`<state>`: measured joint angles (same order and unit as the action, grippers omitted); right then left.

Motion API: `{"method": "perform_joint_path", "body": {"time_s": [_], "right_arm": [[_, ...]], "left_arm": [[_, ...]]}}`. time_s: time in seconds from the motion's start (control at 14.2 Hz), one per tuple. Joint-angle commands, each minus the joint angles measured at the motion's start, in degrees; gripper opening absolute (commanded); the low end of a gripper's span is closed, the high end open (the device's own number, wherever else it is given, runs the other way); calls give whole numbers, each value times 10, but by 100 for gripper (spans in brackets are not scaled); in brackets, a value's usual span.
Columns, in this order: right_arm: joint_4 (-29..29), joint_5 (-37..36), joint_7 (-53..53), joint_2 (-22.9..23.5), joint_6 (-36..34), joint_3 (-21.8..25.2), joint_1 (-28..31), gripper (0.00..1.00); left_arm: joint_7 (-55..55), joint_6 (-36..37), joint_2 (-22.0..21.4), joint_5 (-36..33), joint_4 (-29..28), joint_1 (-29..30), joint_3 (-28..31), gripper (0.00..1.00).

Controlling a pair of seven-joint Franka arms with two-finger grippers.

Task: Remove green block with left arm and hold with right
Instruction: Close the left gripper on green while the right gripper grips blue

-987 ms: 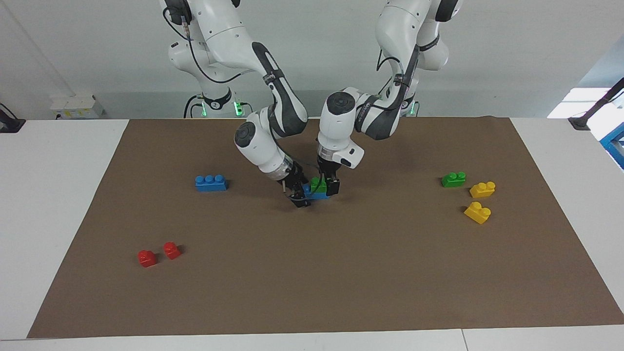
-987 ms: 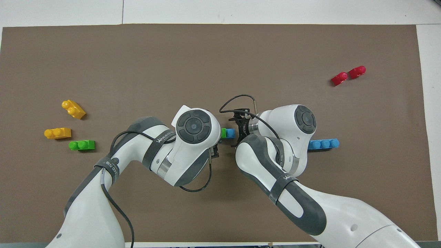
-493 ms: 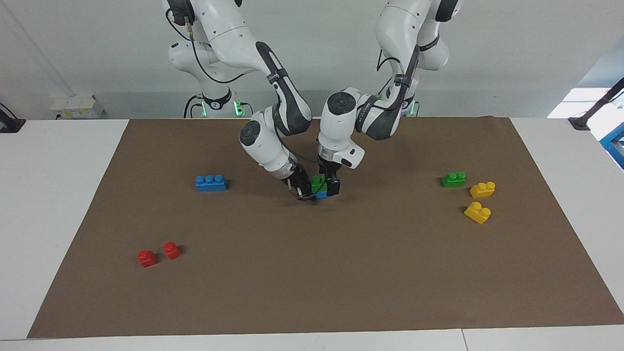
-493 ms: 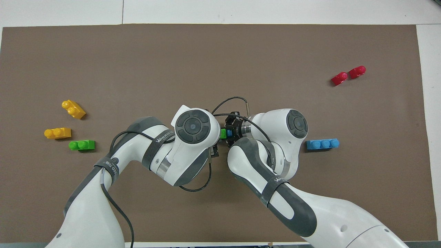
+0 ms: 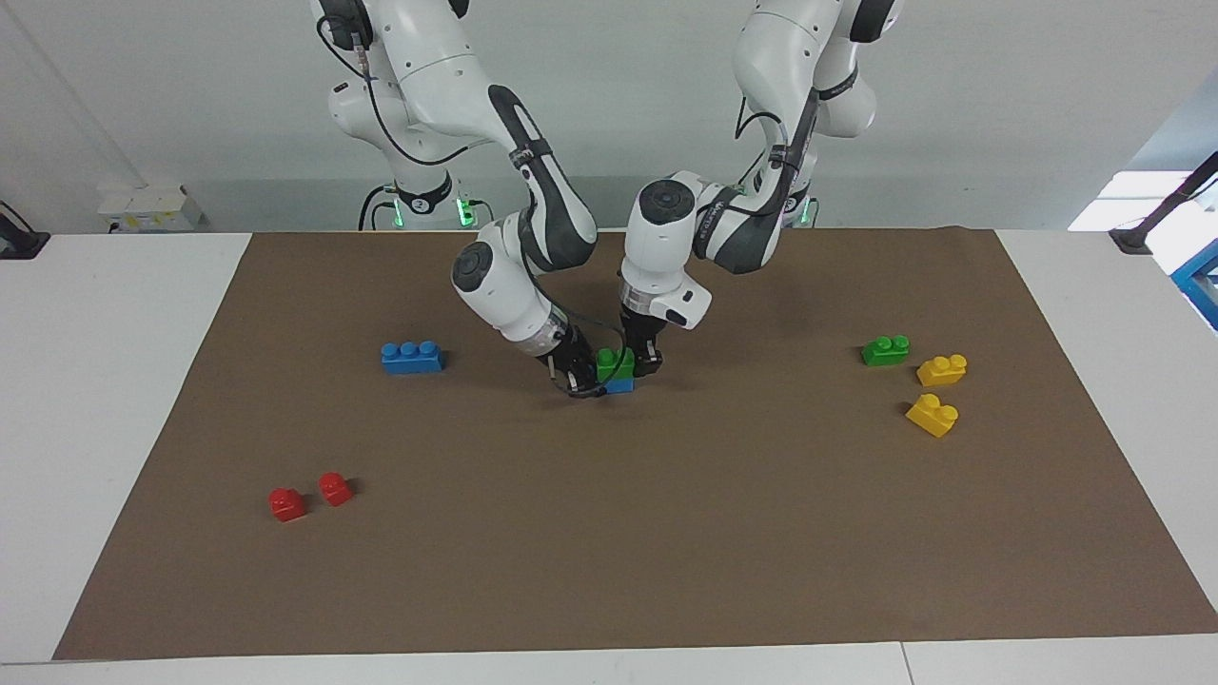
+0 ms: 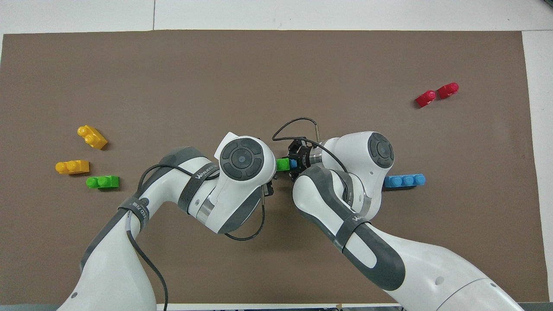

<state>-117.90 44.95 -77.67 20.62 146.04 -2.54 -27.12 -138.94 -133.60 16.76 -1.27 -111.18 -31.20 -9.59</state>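
The green block [image 5: 616, 362] sits on a short blue brick [image 5: 619, 385] near the middle of the brown mat; both also show in the overhead view, green [image 6: 283, 164] and blue [image 6: 293, 164]. My left gripper [image 5: 640, 362] is down at the green block, closing on its end toward the left arm; the wrist hides it in the overhead view. My right gripper [image 5: 579, 378] is low at the other end of the stack, shut on the blue brick, and also shows in the overhead view [image 6: 297, 160]. A second green block [image 5: 885, 350] lies toward the left arm's end.
Two yellow bricks [image 5: 941, 369] [image 5: 932, 415] lie beside the second green block. A blue three-stud brick [image 5: 411, 357] lies toward the right arm's end. Two red bricks [image 5: 286, 504] [image 5: 335, 488] lie farther from the robots there. The brown mat [image 5: 666, 533] covers the table.
The right wrist swung in toward the stack, then eased back a little, its gripper staying at the blue brick. The stack and the left gripper barely moved. More green shows from above.
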Motion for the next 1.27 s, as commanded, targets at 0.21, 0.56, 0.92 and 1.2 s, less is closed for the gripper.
{"method": "perform_joint_path", "body": {"time_s": [0.21, 0.56, 0.92, 1.2], "right_arm": [[2, 20, 25, 2, -7, -2, 5, 10], [2, 20, 25, 2, -5, -2, 2, 10], [2, 20, 25, 2, -4, -2, 1, 11], [2, 20, 25, 2, -3, -2, -1, 11]], "left_arm": [[-12, -18, 0, -10, -2, -11, 7, 74], [-30, -23, 0, -10, -2, -18, 7, 0], [-21, -17, -2, -11, -2, -15, 7, 0], [17, 29, -46, -10, 0, 21, 7, 0]]}}
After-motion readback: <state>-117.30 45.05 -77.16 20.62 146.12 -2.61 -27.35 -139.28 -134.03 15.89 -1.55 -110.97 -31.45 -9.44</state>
